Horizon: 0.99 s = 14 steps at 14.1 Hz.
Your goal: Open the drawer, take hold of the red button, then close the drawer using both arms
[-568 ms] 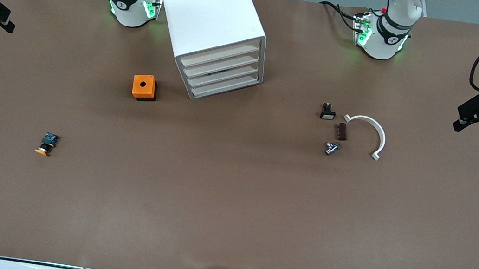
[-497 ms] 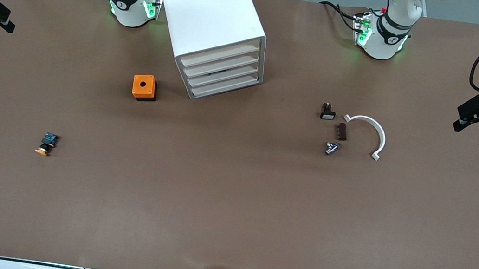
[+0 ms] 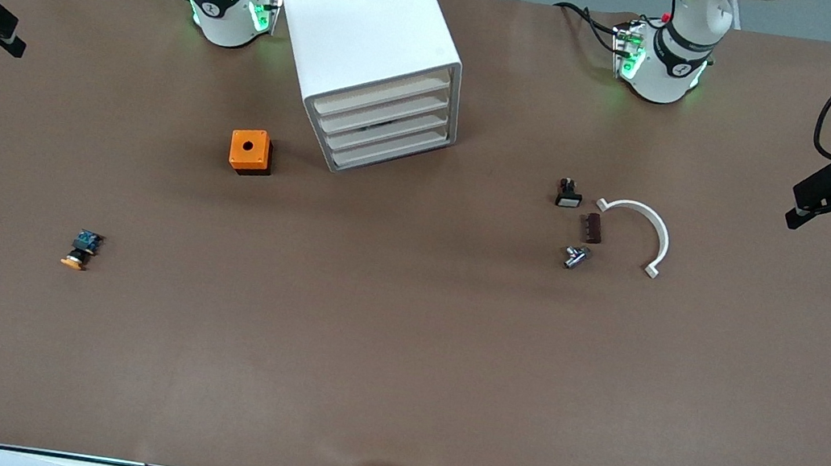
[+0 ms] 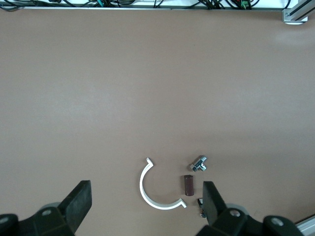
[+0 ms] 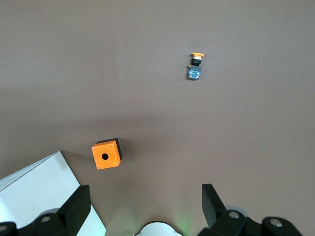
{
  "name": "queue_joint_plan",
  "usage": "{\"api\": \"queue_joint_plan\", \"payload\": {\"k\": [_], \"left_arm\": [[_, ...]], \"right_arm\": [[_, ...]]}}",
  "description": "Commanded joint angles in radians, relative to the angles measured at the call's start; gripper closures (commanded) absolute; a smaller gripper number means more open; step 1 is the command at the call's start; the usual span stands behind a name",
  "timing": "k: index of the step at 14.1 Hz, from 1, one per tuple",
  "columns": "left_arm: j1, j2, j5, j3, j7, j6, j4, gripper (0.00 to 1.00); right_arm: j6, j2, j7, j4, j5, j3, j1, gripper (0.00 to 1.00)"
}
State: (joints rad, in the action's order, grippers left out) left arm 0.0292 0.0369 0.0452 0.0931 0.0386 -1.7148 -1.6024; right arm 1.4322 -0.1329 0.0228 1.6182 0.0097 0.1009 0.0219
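Waiting at opposite ends of the desk (image 3: 393, 392), both arms hang high and idle, nothing yet in hand. The left gripper (image 4: 146, 209) hovers over the left arm's end of the desk with its jaws spread wide and empty, looking down on a white curved bracket (image 4: 156, 188), a small brown block (image 4: 189, 185) and a chrome fitting (image 4: 199, 163); a small black part (image 3: 568, 193) with a pale face lies just beside these, on the side toward the arm bases. The right gripper (image 5: 145, 206) hovers over the right arm's end, its jaws likewise wide apart and empty, above the orange cube (image 5: 106, 155) with its round hole and a yellow-capped button (image 5: 195, 67), which lies well apart from the cube and nearer the front camera. The white drawer cabinet (image 3: 370, 48) stands between the two bases, turned at an angle, all four drawers (image 3: 386, 126) pushed in. No red-capped button is visible anywhere on the desk; presumably it lies inside a closed drawer, which would explain why opening comes first. The high, wide-open stance seemingly serves as a neutral start, giving each wrist camera a broad survey of its half.
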Motion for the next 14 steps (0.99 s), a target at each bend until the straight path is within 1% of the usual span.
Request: {"api": "queue_joint_plan", "payload": {"k": [1,3,4,7,9,10,14], "left_arm": [[0.003,-0.029,-0.016,0.002,0.009,0.049,0.016,0.01],[0.005,-0.052,0.002,0.002,0.009,0.145,0.021,0.01],[-0.002,-0.067,0.002,0.004,0.013,0.171,0.016,0.01],[-0.015,-0.123,0.007,0.016,0.02,0.181,0.016,0.01],[-0.058,-0.187,0.007,0.037,0.113,0.231,0.016,0.01],[-0.087,-0.21,0.007,0.046,0.154,0.237,0.018,0.01],[-0.198,-0.324,0.007,0.048,0.312,0.233,0.025,0.01]], "right_arm": [[0.016,-0.028,-0.006,0.023,-0.017,0.0,0.009,0.0],[0.025,-0.028,-0.004,0.023,-0.017,0.0,0.009,0.0],[0.025,-0.028,-0.003,0.023,-0.017,0.0,0.009,0.0],[0.028,-0.028,-0.001,0.023,-0.017,0.0,0.009,0.0],[0.027,-0.028,-0.001,0.023,-0.017,0.0,0.01,0.0],[0.028,-0.028,-0.001,0.023,-0.017,0.0,0.01,0.0],[0.027,-0.028,-0.001,0.023,-0.017,0.0,0.012,0.0]]}}
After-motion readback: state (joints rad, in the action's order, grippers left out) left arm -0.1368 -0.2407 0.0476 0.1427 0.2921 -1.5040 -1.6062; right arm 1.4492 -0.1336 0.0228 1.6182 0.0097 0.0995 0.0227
